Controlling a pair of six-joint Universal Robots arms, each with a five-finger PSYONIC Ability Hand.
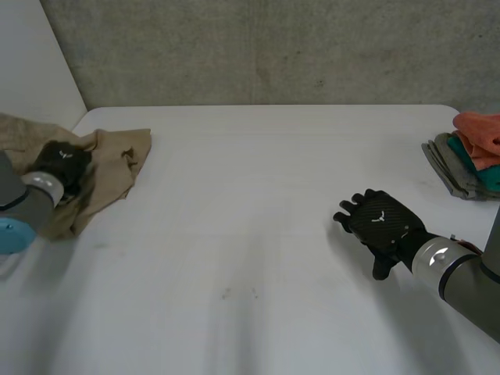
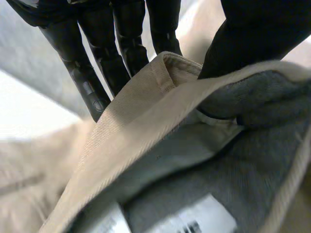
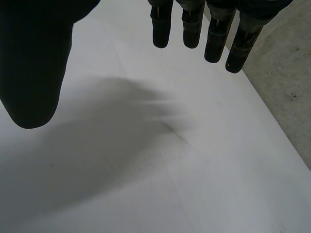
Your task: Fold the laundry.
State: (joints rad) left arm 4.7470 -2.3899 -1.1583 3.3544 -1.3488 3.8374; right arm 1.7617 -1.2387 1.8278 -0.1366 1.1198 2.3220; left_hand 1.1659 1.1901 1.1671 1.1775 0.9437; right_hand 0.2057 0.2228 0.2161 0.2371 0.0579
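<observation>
A crumpled tan garment (image 1: 109, 168) lies at the table's far left and partly hangs over the left edge. My left hand (image 1: 64, 162) sits on it. In the left wrist view the garment's thick hemmed edge (image 2: 146, 121) runs between the fingers (image 2: 90, 80) and the thumb, which pinch it. The grey inner side with a white label (image 2: 199, 218) faces the camera. My right hand (image 1: 383, 223) hovers over bare table right of the middle, palm down. Its straight fingers (image 3: 192, 29) and thumb hold nothing.
A stack of folded laundry (image 1: 473, 156) in grey, teal and orange lies at the table's right edge, beyond my right hand. The white table (image 1: 250, 203) stretches between the two hands. A concrete wall stands behind its far edge.
</observation>
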